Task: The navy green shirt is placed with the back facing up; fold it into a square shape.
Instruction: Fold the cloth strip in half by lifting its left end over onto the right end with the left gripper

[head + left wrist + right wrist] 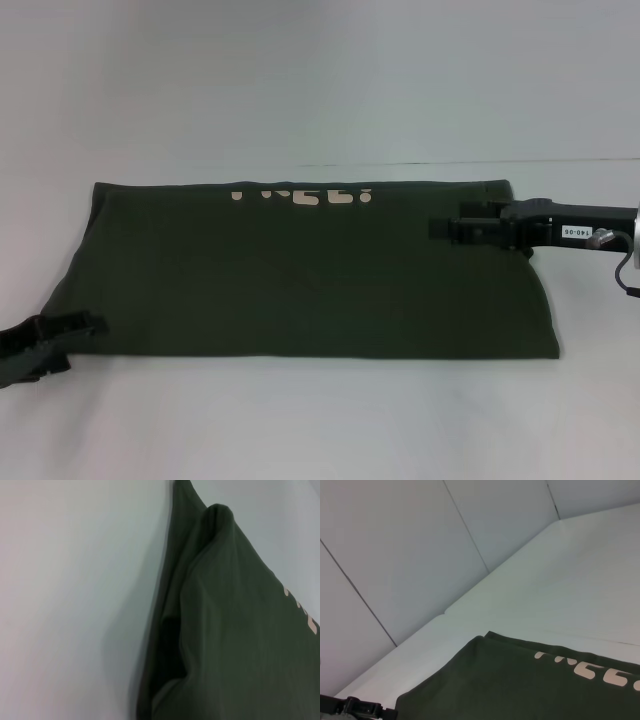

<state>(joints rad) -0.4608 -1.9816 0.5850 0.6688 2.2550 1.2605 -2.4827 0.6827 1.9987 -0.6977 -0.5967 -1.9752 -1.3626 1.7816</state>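
So the navy green shirt is lying flat on the white table, already folded into a wide rectangle running left to right. Its far edge is straight, with pale cream lettering peeking out along it. The near edge is straight too, and the right edge slants outward to a corner at the near right. The left edge is looser: in the left wrist view the cloth is bunched into a raised fold with a dark gap under it.

The left gripper sits at the shirt's near left corner, right at the edge; its fingers are open. The right gripper comes in from the right over the far right part of the shirt; its fingers are open too.

There's bare table in front, behind and on both sides.
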